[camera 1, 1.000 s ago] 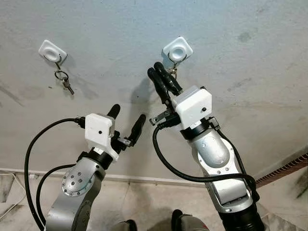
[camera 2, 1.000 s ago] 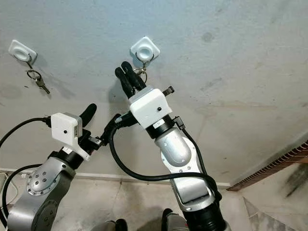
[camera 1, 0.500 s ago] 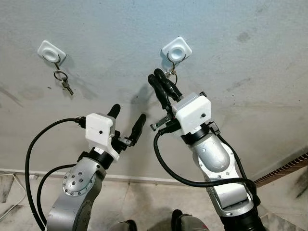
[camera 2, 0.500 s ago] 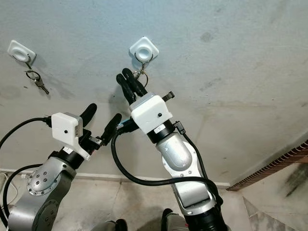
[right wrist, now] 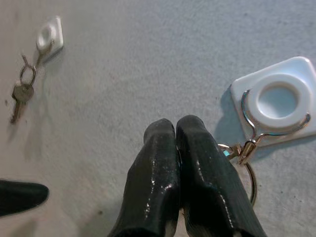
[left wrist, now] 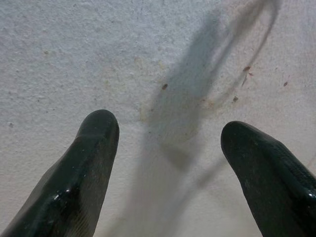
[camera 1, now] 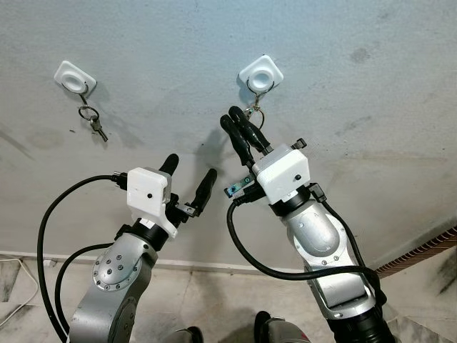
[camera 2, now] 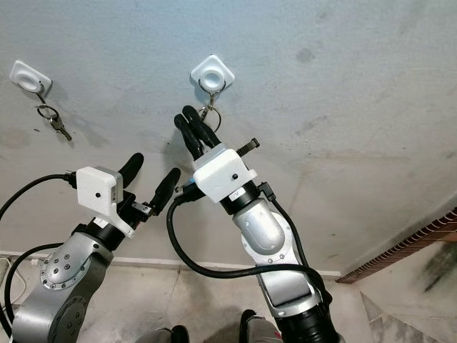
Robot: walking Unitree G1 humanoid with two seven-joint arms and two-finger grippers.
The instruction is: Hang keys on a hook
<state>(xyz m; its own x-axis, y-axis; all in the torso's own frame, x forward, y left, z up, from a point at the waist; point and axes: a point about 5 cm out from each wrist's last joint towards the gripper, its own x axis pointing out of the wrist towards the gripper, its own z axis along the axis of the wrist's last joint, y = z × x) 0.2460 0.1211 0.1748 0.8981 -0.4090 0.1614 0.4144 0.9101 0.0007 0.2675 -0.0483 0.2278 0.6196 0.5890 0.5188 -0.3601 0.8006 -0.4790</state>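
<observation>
Two white hooks are stuck on a grey wall. A key ring (camera 1: 255,111) hangs from the wire of the right hook (camera 1: 260,72). My right gripper (camera 1: 232,116) is just below that hook, shut, its fingers (right wrist: 197,163) pressed together. The ring (right wrist: 249,170) meets the side of one finger and its key is hidden there. The left hook (camera 1: 76,76) carries another ring with a small key (camera 1: 96,124). My left gripper (camera 1: 189,171) is lower down, open, facing bare wall (left wrist: 168,64) with nothing between its fingers.
A pale skirting strip (camera 1: 214,266) runs along the foot of the wall, above a tiled floor. A ribbed brown edge (camera 1: 428,250) comes in at the lower right. Black cables (camera 1: 46,236) loop from both wrists. My feet (camera 1: 275,330) are at the bottom.
My right gripper has drawn back and down a little from the right hook, still shut. The ring stays on the hook wire. The left arm has barely moved.
</observation>
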